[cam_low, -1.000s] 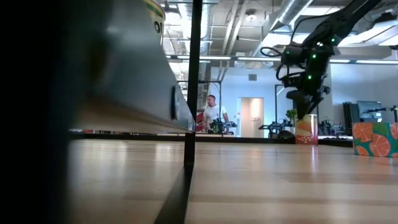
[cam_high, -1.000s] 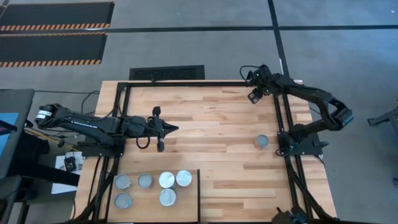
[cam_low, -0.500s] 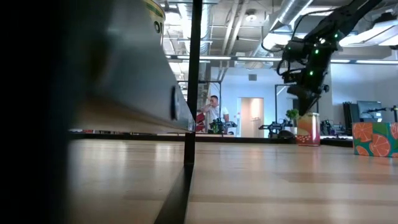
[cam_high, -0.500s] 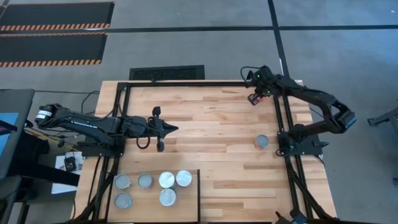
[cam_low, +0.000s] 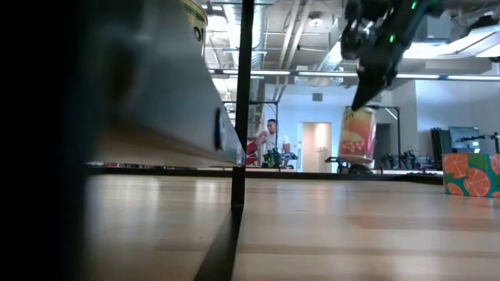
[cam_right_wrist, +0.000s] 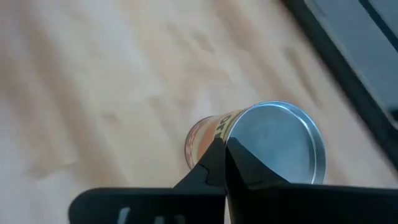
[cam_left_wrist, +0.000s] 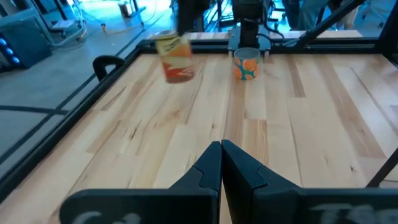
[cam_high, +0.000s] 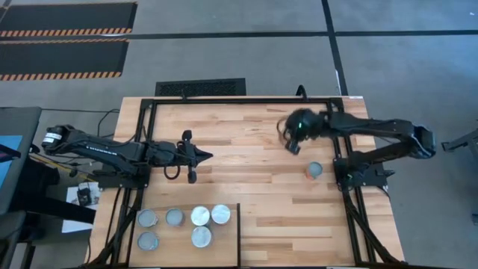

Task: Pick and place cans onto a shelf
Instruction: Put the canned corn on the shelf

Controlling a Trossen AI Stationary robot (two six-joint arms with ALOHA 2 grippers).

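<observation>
While the left arm lies stretched low across the left half of the striped plank tabletop (cam_high: 246, 187), its left gripper (cam_high: 208, 155) points toward the table's middle with its two dark fingers (cam_left_wrist: 208, 171) pressed together and nothing between them.

Reaching in from the right side, the right arm has its right gripper (cam_high: 293, 140) over the table's right-centre. Its jaws are pinched narrow on the top rim of a small cylindrical tin can (cam_low: 357, 134) with an orange and yellowish label and a shiny silver round top. This can hangs slightly tilted below the gripper, clear of the wood. The right wrist view shows the two fingertips (cam_right_wrist: 217, 158) meeting at the edge of the can's silver lid.

A second can (cam_high: 314, 170), with an orange and blue label and a silver top, stands upright on the tabletop near the right arm's base, apart from the lifted one.

At the table's near-left corner is the shelf (cam_high: 224, 250), a pale plain wooden panel edged by thin black metal bars. Six more cans (cam_high: 200, 216) with silver or white tops stand upright on it, four in a row and two in front.

Beyond the table, a person (cam_low: 269, 140) is in the room far behind.
</observation>
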